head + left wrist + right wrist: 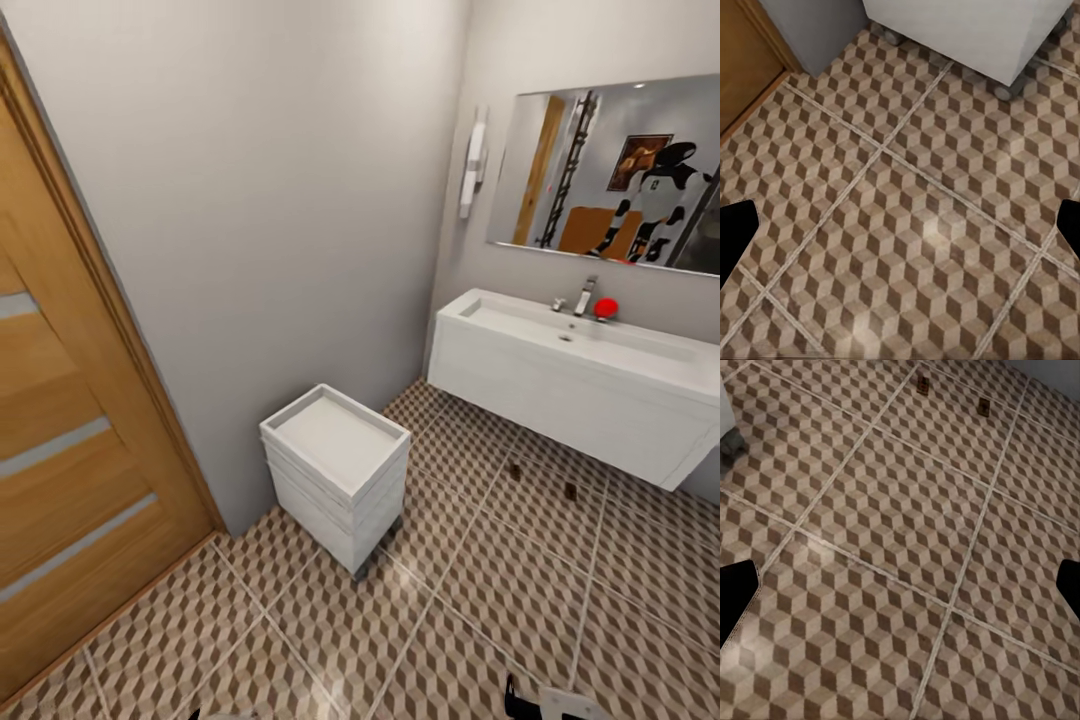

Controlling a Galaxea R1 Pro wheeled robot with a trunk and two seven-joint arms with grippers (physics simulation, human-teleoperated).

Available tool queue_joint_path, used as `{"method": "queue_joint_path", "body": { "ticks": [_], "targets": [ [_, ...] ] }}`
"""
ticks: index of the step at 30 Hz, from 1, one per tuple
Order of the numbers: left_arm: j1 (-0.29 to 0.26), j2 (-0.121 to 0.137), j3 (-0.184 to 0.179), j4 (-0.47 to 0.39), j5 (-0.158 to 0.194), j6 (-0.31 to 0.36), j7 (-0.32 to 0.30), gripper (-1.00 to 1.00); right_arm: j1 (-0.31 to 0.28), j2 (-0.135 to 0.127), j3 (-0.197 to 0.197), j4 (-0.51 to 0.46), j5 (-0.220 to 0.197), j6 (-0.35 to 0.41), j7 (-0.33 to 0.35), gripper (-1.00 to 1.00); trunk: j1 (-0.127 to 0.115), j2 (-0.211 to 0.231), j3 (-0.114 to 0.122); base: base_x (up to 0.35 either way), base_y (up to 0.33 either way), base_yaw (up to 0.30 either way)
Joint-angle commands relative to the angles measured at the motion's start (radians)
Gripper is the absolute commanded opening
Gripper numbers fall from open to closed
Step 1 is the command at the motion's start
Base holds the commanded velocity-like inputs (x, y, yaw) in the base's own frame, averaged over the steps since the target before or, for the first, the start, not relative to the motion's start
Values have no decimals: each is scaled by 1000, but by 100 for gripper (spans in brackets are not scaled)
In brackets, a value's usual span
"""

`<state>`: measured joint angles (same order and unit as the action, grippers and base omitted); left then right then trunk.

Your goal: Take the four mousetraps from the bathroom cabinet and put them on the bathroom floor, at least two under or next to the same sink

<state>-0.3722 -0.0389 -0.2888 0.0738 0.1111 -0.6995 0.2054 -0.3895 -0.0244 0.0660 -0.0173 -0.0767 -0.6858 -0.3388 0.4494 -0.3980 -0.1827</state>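
Head view: high, angled down toward sink (590, 385) and white drawer unit (337, 470).
Left wrist view: close above bathroom floor (907, 225), facing drawer unit's base.
Right wrist view: low over floor, facing two mousetraps (952, 396).
Shared: tiled floor, drawer unit.

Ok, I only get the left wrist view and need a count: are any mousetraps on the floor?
Observer: Yes. A first mousetrap and a second mousetrap lie apart on the bathroom floor.
Operator: Near the sink?
Observer: Both lie by the front edge of the sink; I cannot tell whether under it or just in front of it.
Operator: Is the right gripper carrying one?
Observer: No. The right gripper is open, with nothing between its fingers.
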Motion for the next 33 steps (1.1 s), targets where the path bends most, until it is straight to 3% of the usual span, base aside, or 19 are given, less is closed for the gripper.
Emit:
{"method": "queue_joint_path", "body": {
  "ticks": [1, 33],
  "targets": [
    [-2, -1, -9, 4, 10, -6, 0, 100, 0, 0, 8, 0, -8, -3, -2, 100, 1, -2, -2, 0, 0, 254],
    [-1, -1, -9, 4, 10, -6, 0, 100, 0, 3, 8, 1, -8, 6, -2, 100, 1, -2, -2, 0, 0, 254]
  ]
}}
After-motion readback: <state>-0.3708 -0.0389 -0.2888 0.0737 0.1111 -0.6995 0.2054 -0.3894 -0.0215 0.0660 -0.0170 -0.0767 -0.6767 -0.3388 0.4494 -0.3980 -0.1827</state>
